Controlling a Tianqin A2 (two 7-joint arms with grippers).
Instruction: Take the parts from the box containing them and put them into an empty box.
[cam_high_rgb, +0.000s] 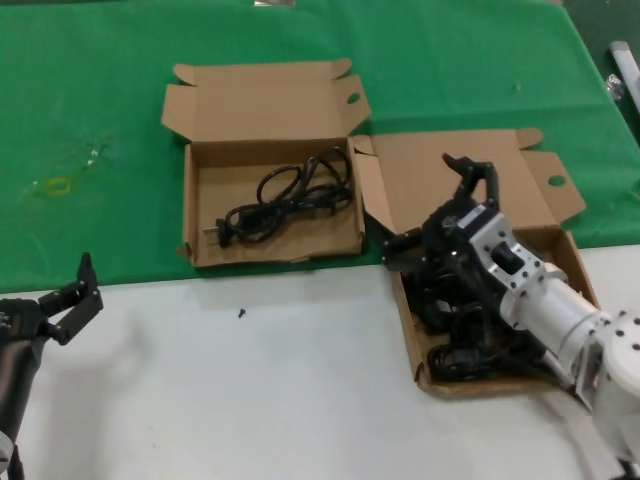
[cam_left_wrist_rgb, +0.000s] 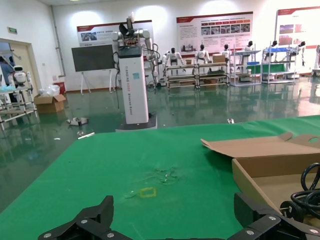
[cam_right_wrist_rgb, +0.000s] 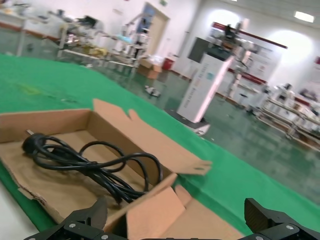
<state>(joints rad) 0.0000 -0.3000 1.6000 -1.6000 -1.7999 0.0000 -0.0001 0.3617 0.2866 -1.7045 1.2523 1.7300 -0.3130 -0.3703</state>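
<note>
Our right claw (cam_high_rgb: 432, 213) hangs wide open and empty right over the near box (cam_high_rgb: 575, 262), cables (cam_high_rgb: 462, 352) piled straight beneath it, while the other box (cam_high_rgb: 200, 205), already holding one cable (cam_high_rgb: 285, 195), sits off to its left.

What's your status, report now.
Right gripper open, low over the full box. Left gripper open, parked near table edge. One cable lies in the other box. Nothing obstructing.
</note>
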